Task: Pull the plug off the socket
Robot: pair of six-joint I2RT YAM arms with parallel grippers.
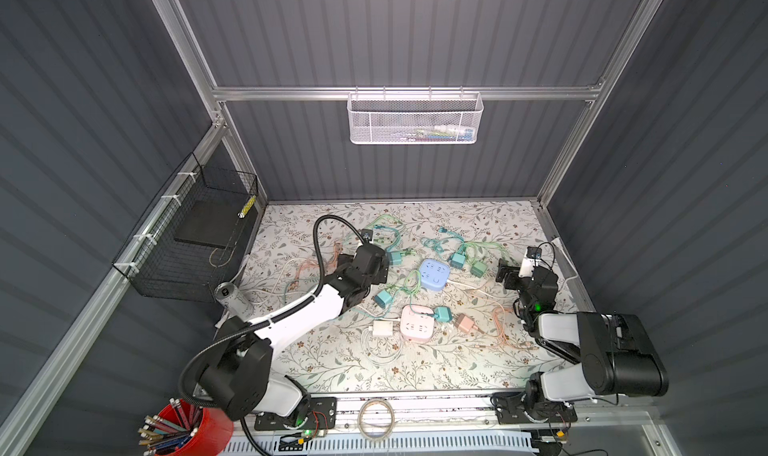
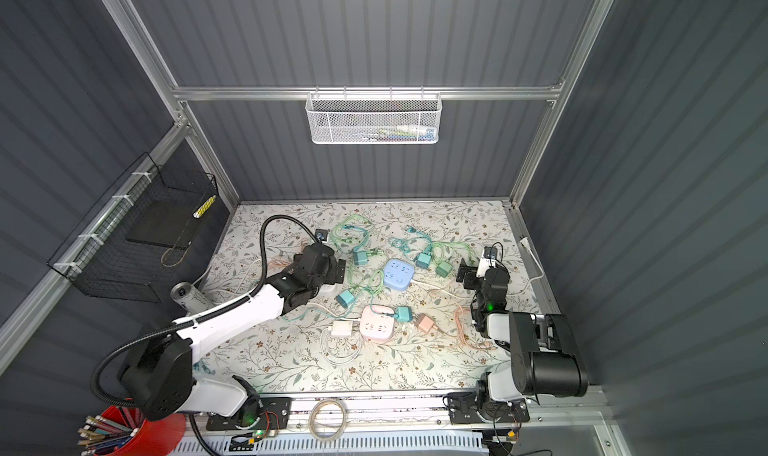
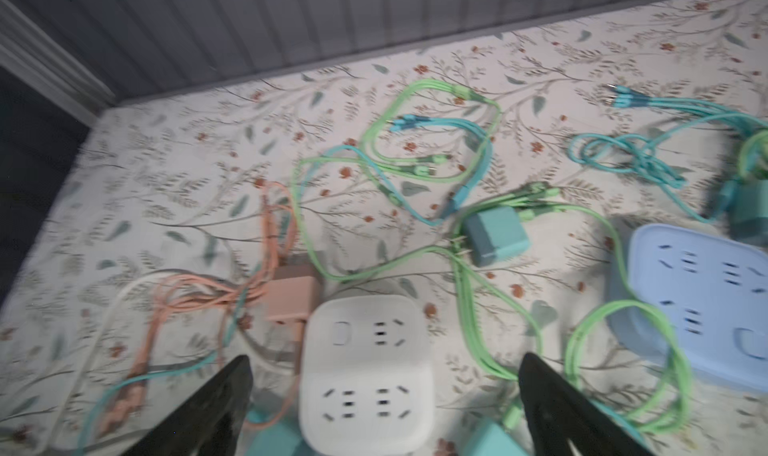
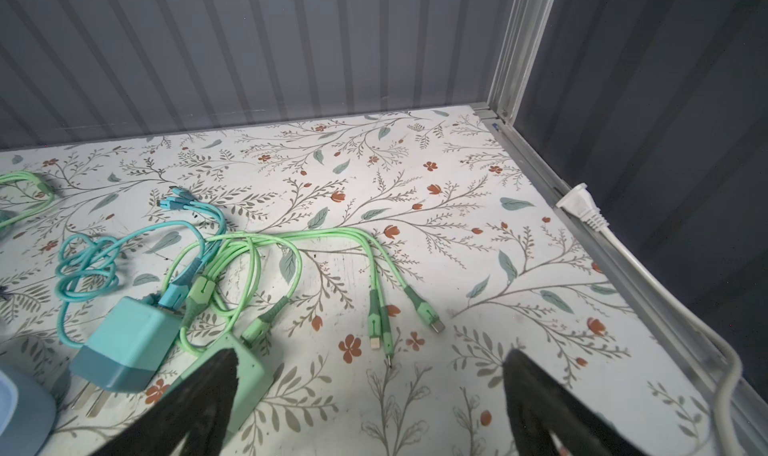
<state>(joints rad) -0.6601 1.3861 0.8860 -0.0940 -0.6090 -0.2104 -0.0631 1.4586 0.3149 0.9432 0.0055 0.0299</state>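
Observation:
My left gripper (image 3: 384,362) is open, and a white socket block (image 3: 365,375) lies between its fingers; the view is blurred. A pink plug (image 3: 291,298) lies against that block's far corner, and whether it is plugged in I cannot tell. In both top views the left gripper (image 1: 383,265) hides the white block. A teal plug (image 1: 442,313) lies beside a pink socket block (image 1: 415,325), with a white charger (image 1: 381,328) at its other side. A blue socket block (image 1: 434,274) has no plug on top. My right gripper (image 4: 371,356) is open over bare table.
Loose teal, green and pink chargers with tangled cables (image 1: 469,252) lie across the floral table (image 1: 332,366). A white cord (image 4: 582,208) runs along the right rail. A black wire basket (image 1: 195,233) hangs at the left and a red pencil cup (image 1: 195,431) stands at the front left.

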